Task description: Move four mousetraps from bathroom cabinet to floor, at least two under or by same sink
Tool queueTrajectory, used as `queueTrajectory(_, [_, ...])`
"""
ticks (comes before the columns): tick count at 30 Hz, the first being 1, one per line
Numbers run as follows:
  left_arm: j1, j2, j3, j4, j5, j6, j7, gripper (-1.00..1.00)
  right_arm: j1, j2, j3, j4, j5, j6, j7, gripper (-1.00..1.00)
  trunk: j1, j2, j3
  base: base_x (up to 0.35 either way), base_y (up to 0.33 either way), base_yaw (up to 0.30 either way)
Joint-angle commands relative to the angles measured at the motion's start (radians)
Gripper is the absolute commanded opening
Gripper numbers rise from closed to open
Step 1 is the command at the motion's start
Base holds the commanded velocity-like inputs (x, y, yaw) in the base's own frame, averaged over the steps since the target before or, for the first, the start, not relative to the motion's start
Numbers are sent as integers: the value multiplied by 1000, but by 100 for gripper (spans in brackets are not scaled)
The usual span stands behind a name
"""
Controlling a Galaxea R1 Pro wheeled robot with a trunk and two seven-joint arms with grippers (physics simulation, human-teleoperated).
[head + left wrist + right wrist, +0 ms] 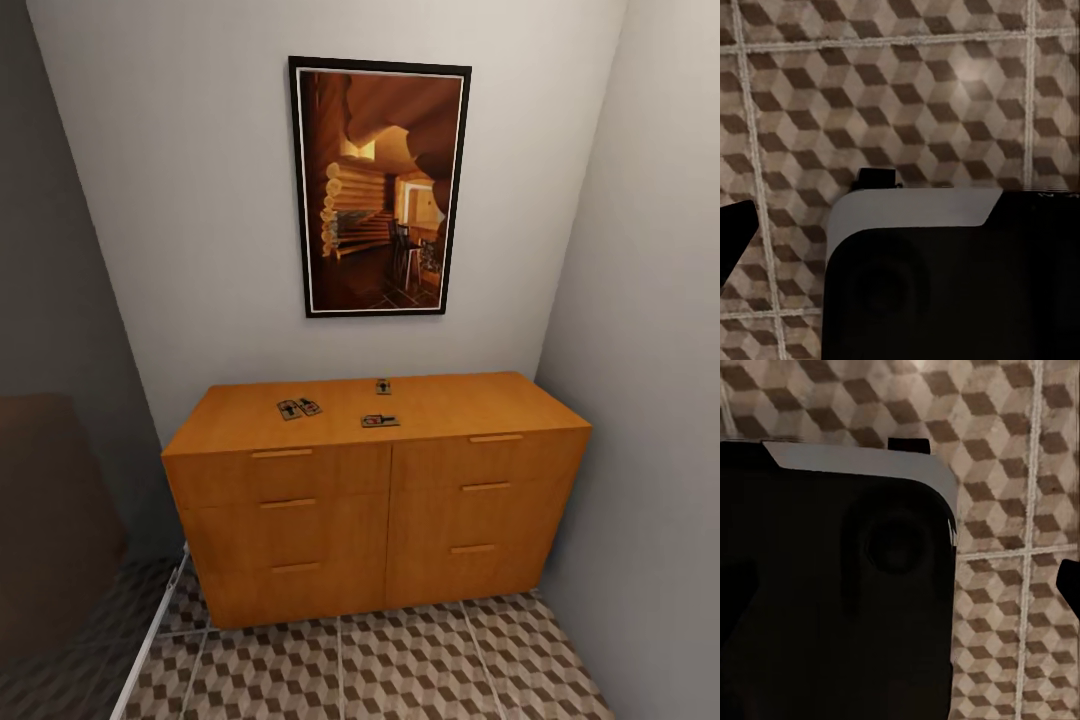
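Note:
The orange-brown cabinet stands against the back wall, its drawers shut. On its flat top lie several small dark mousetraps: a pair side by side at the left, one near the wall and one near the front edge. Cube-patterned bathroom floor runs in front of it. In the left wrist view one dark fingertip pokes in over the tiles. One dark fingertip does the same in the right wrist view over the tiles. The sink is out of view.
A framed picture hangs above the cabinet. Walls close in on both sides, the right one near the cabinet's end. A dark brown bulk stands at the left. My black base sits under both wrists.

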Motion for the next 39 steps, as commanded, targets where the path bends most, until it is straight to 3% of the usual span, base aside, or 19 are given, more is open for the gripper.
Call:
queueTrajectory(1, [0,0,0,-29,8,14,1,100,0,-1,0,-30,0,24,0,100,0,-1,-1,0,0,0])
queueTrajectory(6, [0,3,-1,-158,13,101,1,100,0,-4,-4,-152,-1,122,0,100,0,-1,-1,0,0,0])
queueTrajectory(17, [0,5,-10,-598,11,395,1,100,0,-25,-6,-590,-4,411,3,100,0,-1,-1,0,0,0])
queueTrajectory(18, [0,5,-10,-598,11,395,1,100,0,-28,-6,-626,-4,439,3,100,0,-1,-1,0,0,0])
queueTrajectory(27, [0,4,-9,-880,10,599,1,100,0,-41,-24,-886,-4,642,1,100,0,-1,-1,0,0,0])
queueTrajectory(39, [0,12,0,-1106,7,734,2,100,0,-50,-91,-1176,3,836,0,100,0,-1,-1,0,0,0])
